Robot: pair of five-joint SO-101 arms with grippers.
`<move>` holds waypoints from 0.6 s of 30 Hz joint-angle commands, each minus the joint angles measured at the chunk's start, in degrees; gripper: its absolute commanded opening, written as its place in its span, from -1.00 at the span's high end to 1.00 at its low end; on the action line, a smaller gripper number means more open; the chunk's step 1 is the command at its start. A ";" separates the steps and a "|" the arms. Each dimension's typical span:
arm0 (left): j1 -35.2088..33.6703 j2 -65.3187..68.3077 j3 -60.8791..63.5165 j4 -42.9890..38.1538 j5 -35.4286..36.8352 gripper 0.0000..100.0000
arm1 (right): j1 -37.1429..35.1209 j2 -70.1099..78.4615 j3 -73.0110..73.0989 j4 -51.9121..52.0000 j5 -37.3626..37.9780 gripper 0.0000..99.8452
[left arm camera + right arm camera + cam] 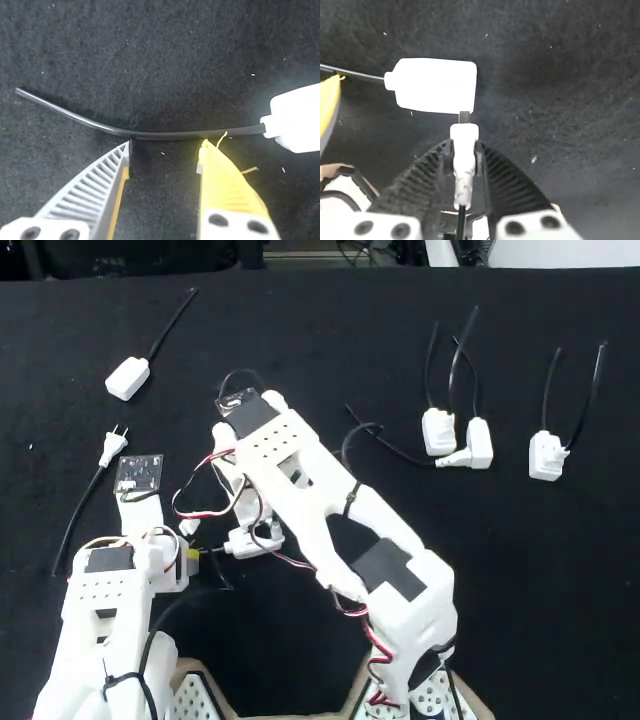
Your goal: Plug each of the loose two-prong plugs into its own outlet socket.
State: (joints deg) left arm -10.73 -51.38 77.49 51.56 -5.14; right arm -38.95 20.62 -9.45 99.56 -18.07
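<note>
Pinching a small white two-prong plug (464, 165) between its black ribbed jaws, the right gripper (464, 145) holds it above the table near a side corner of the white rounded plastic outlet socket (434, 85), which lies directly ahead of the jaw tips. The plug's dark prongs appear by the socket's near edge, but are not yet lined up with its end. The left gripper (165, 147) has its jaws spread, one grey and ribbed, one yellow. The socket's thin black cord (75, 117) runs across just beyond both tips, and the socket body sits off past the yellow side. The step in hand looks to be lining the plug up with the socket, before the insertion. The move after that likely calls for a straight push along the plug's axis, with the cord or socket braced so the socket cannot slide away from the jaws
</note>
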 commanded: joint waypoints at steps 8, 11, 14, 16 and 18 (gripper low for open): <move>-0.75 -1.05 -0.48 -0.70 -0.26 0.55 | 0.88 4.88 -6.64 1.67 -0.35 0.98; -0.75 -1.05 -0.48 -0.70 -0.26 0.55 | 0.88 4.18 -7.25 1.67 -0.35 0.98; -0.75 -1.05 -0.48 -0.70 -0.26 0.55 | 0.79 3.12 -8.22 1.67 -0.18 0.98; -0.75 -1.05 -0.40 -0.70 -0.26 0.55 | 0.79 3.21 -9.01 1.67 -0.09 0.98; -0.75 -1.05 -0.40 -0.70 -0.26 0.55 | 0.88 4.09 -9.45 1.67 0.00 0.98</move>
State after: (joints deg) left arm -10.73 -51.38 77.49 51.56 -5.14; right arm -39.03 25.98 -15.43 99.56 -18.51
